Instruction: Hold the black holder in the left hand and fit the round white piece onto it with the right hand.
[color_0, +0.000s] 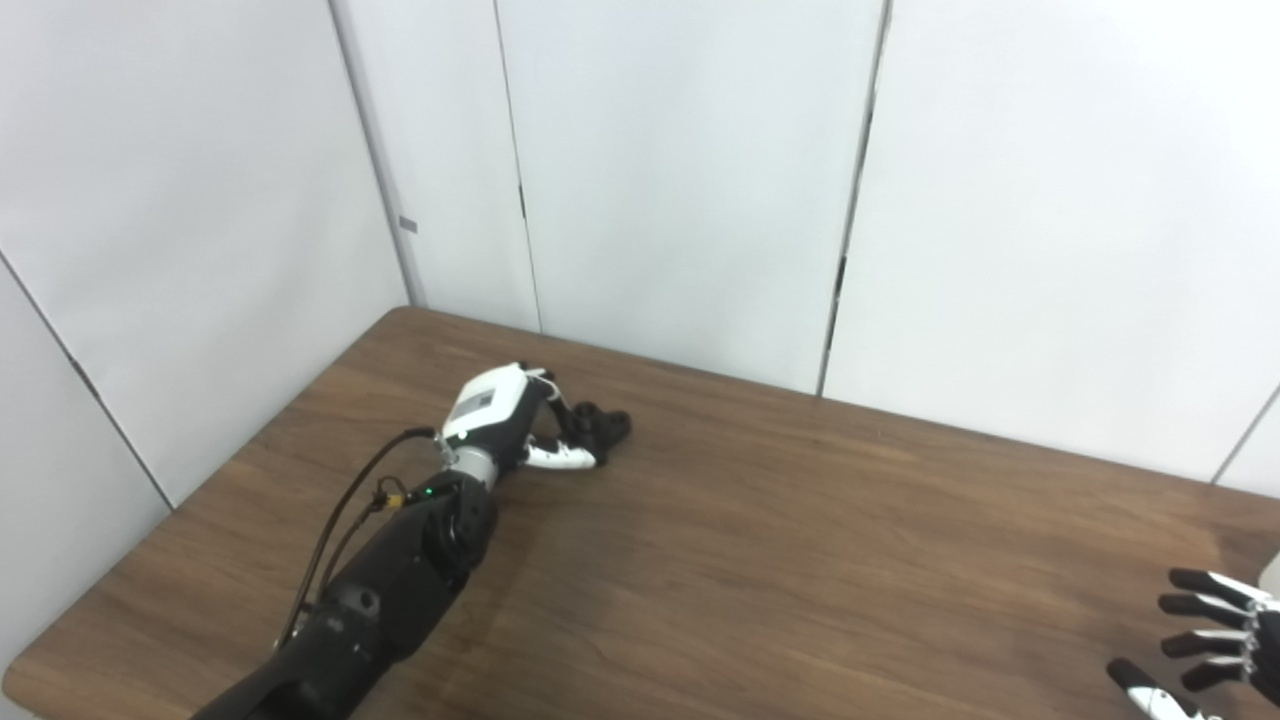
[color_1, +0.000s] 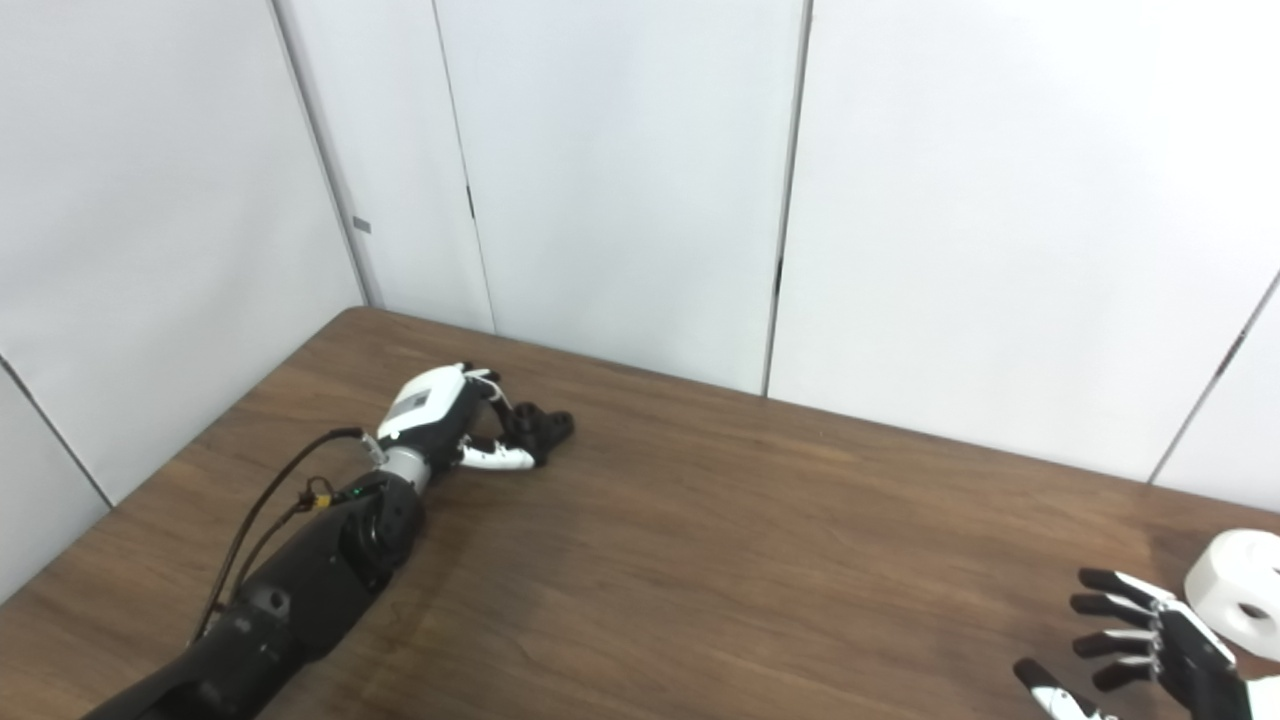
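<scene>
The black holder lies on the brown table near its far left corner; it also shows in the right eye view. My left hand reaches out to it, with fingers and thumb closed around its near end. The round white piece, a thick ring with a hole, sits on the table at the far right, just beyond my right hand. That hand is open with its fingers spread and holds nothing. In the left eye view only a sliver of the white piece shows at the edge.
White wall panels stand close behind the table's far edge and along its left side. A black cable loops beside my left forearm.
</scene>
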